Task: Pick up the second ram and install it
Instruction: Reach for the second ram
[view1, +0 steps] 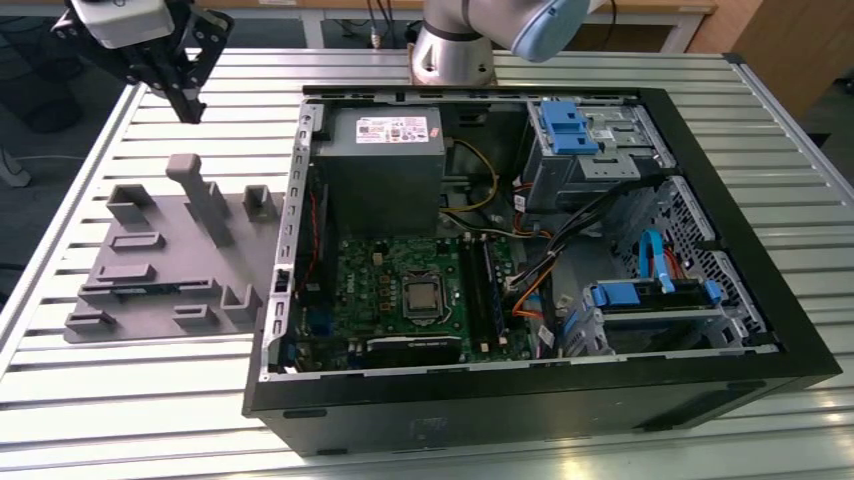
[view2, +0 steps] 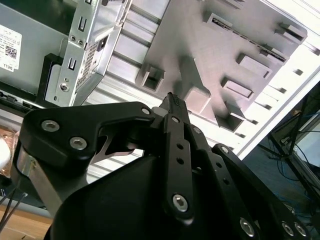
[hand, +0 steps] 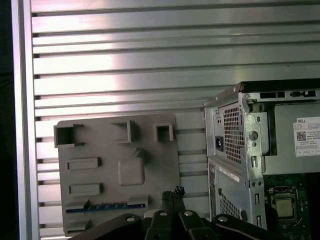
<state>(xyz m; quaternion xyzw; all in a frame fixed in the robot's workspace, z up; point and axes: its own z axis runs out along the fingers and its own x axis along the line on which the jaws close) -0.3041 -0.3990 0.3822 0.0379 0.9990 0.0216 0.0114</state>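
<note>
Slatted table (view1: 134, 400) carries an open PC case (view1: 534, 410), with a white printed label (view1: 391, 130) on its grey power supply (view1: 380, 180). A grey tray (view1: 174, 262) lies just beside the case, at the exterior view's left. Gripper (view1: 191, 113) hovers above the tray's far end, fingers pressed together, empty. Ram (hand: 107, 206) stands on edge in a tray slot, its blue edge visible in the first wrist view.

Bright room light, hard glare on metal table (hand: 125, 62) slats in first wrist view, soft shadows on grey tray (view1: 187, 262), computer case (view1: 534, 410) inside dimmer
</note>
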